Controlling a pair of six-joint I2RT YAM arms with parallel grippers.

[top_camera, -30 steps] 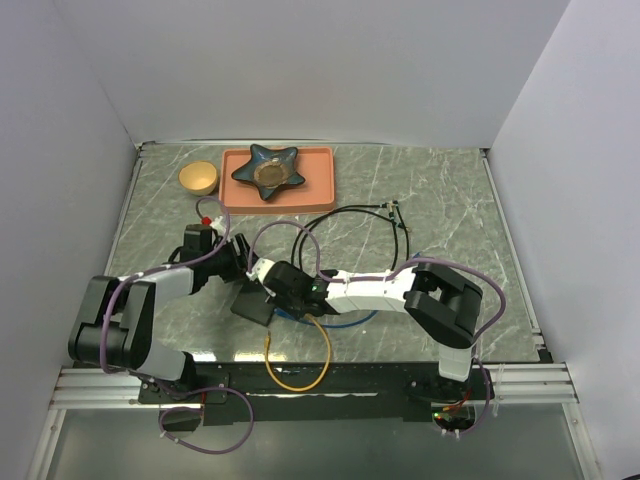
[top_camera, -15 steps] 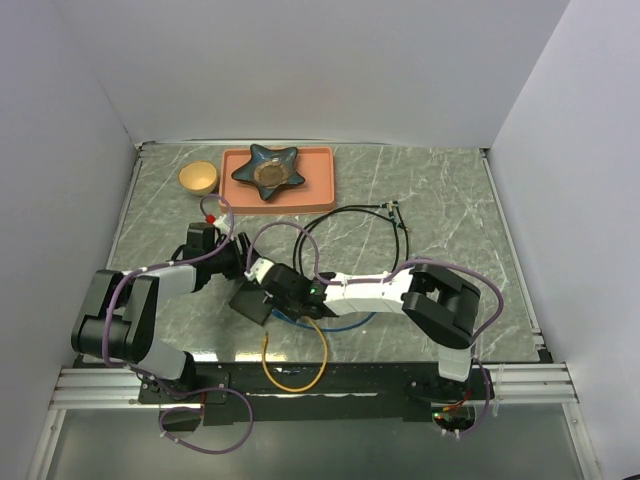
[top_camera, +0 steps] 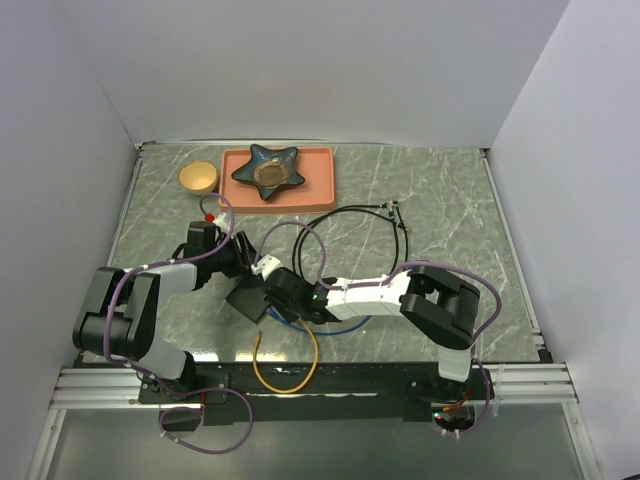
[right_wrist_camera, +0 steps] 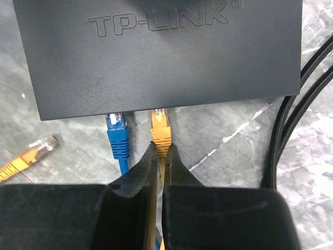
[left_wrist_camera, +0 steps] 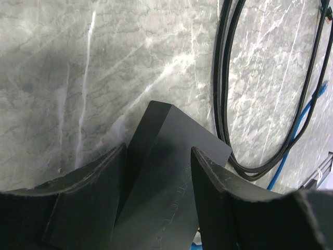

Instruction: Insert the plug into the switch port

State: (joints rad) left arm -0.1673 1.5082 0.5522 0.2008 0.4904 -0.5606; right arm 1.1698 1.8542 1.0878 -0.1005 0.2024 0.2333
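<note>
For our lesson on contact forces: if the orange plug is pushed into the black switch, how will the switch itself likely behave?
It would probably slide: the switch looks light and lies flat on a smooth table, so the left gripper straddling it likely helps. It seems unlikely to tip, being low and wide. Its casing looks rigid.

1. Switch port (right_wrist_camera: 156, 52): matt black casing, smooth with a faint grain, and raised lettering in the same finish.
2. Orange plug (right_wrist_camera: 160, 125): clear, glossy plastic tip on a ribbed orange rubbery boot.
3. Blue plug (right_wrist_camera: 117, 130): the same clear tip on a ribbed blue boot.
4. Table (left_wrist_camera: 104, 67): grey marble-look surface with white veins and a soft sheen.
5. Black cables (left_wrist_camera: 225, 104): smooth, slightly shiny sheath.
6. Left gripper (left_wrist_camera: 158, 151) fingers (left_wrist_camera: 88, 192): matt black plastic with fine layered ridges.
7. Right gripper (right_wrist_camera: 160, 148) fingers (right_wrist_camera: 138, 174): matt black plastic.
8. Star-shaped dish (top_camera: 268, 168): dark, glossy glaze.
9. Tray (top_camera: 322, 185): matt orange-pink.
</note>
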